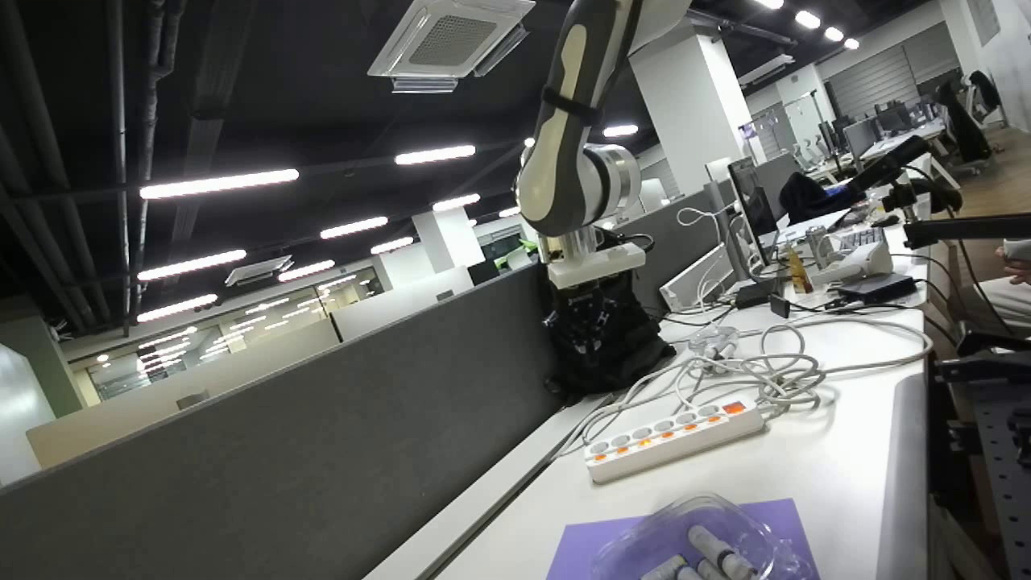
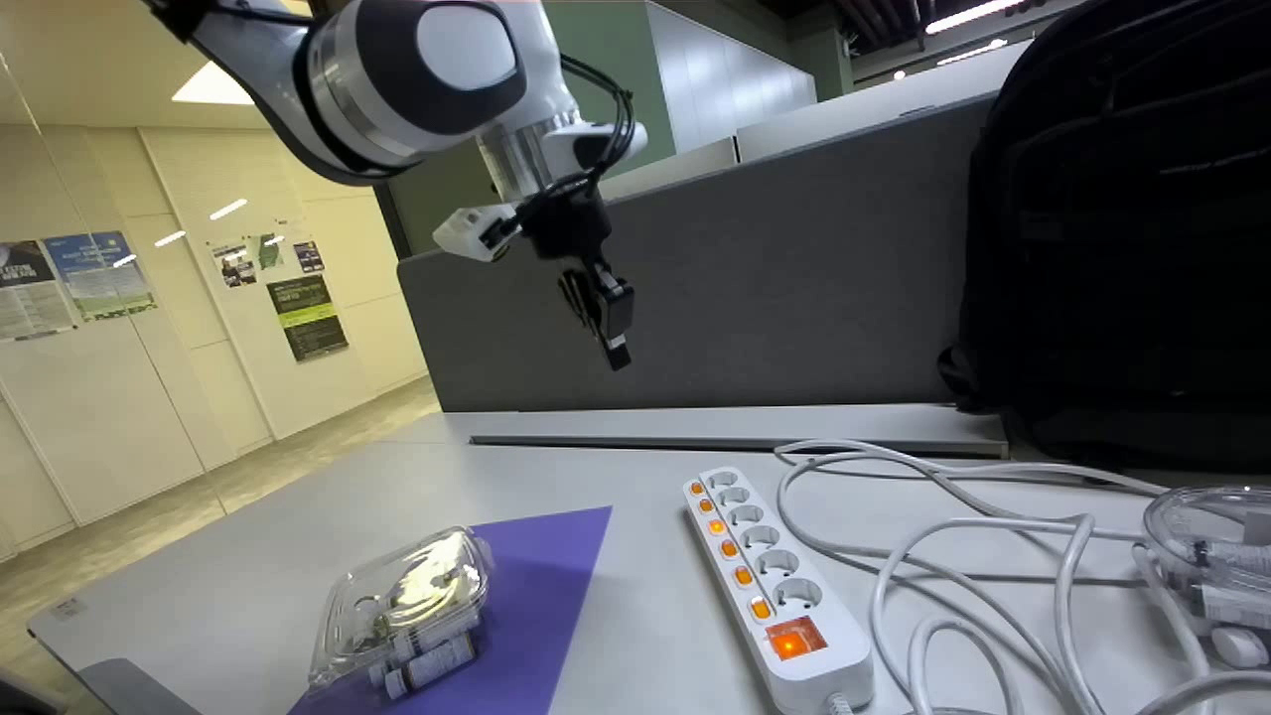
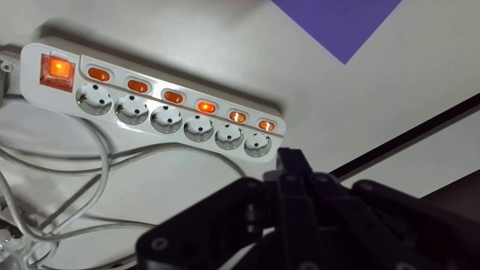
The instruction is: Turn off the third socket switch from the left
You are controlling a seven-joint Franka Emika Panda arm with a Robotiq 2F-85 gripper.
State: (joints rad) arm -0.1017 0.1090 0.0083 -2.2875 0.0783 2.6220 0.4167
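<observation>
The white power strip lies on the white desk in both exterior views. It also shows in the wrist view, with a row of orange switches beside round outlets. The third switch from the end away from the cable glows brightly. The other small switches look dimmer. The large main switch at the cable end is lit. My gripper is shut and empty, held above the desk. In the wrist view its fingertips appear beside the strip's end away from the cable, not touching it.
A purple sheet bears a clear plastic box with tubes. Loose white cables lie beside the strip. A black backpack stands against the grey partition behind the desk. A monitor stands farther along.
</observation>
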